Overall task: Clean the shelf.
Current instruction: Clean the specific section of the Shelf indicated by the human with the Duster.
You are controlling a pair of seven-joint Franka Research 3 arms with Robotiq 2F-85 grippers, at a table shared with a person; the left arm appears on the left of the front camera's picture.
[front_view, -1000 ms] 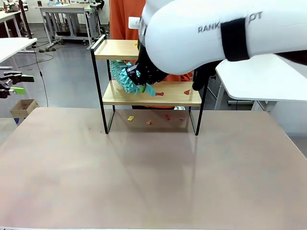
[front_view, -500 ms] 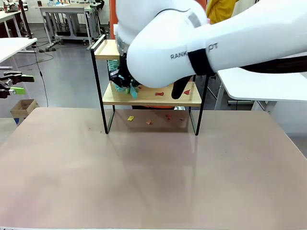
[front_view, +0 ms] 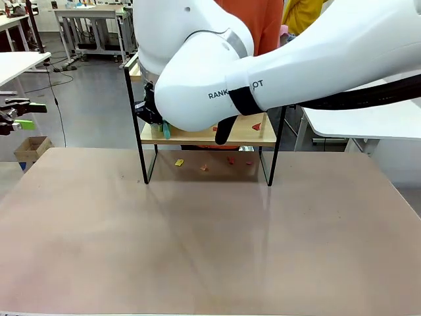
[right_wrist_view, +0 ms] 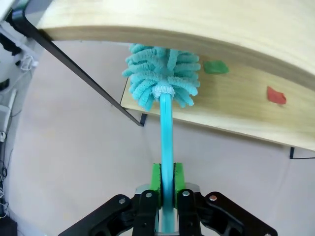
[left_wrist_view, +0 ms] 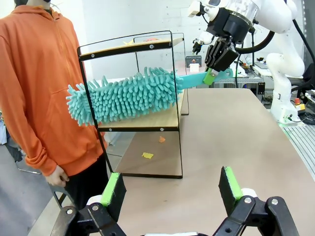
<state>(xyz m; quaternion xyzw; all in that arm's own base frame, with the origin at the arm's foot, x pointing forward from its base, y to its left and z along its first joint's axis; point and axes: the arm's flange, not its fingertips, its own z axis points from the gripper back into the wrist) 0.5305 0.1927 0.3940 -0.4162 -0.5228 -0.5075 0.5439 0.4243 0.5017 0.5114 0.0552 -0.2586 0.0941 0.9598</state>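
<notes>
Sideways, duster (left_wrist_view: 128, 96) overhangs edge of shelf (left_wrist_view: 133, 48) — open table (left_wrist_view: 236, 132) beside.

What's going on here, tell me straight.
The right gripper is shut on the handle of a teal duster, its fluffy head reaching in over the lower board of the shelf. Small scraps lie on that board and on the table under it. The left gripper is open, holding nothing. A person in orange stands behind the shelf.
</notes>
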